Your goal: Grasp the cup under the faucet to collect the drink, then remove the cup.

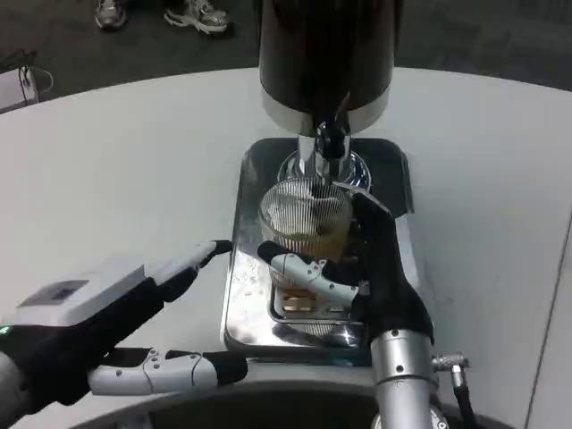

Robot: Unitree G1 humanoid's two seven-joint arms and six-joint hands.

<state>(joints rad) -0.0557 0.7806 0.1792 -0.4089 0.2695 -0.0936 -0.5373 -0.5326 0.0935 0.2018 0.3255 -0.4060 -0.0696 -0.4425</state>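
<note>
Left hand [134, 308] hovers nearest, fingers spread and holding nothing, beside the steel tray [246, 304]. Right hand [357, 268] wraps the ribbed cup [304, 219], which stands on the tray right under the dispenser's [326, 54] faucet [331, 138], amber drink inside.

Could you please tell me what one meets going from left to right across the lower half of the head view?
The robot's left hand with its white back and black fingertips → the shiny steel drip tray → the ribbed clear glass cup holding amber drink → the right hand gripping that cup.
</note>
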